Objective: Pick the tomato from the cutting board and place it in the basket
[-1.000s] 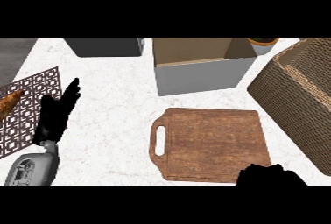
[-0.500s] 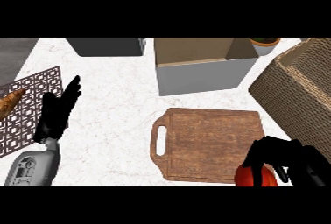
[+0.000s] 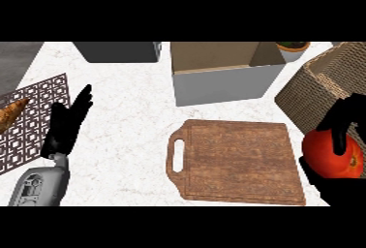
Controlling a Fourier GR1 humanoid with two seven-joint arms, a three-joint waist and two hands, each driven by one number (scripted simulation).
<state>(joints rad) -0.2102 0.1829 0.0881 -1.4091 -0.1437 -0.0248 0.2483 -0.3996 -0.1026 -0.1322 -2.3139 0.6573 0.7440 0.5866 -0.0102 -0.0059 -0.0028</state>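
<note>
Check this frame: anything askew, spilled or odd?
Nothing stands out. The cutting board lies flat and bare; the right hand holds the tomato beside the basket. The left hand rests open at left.

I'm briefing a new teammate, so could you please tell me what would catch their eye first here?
The red tomato stands out at the right edge, held in the curled right hand beside the wicker basket. The bare wooden cutting board fills the centre, and the left hand rests open at the left.
</note>
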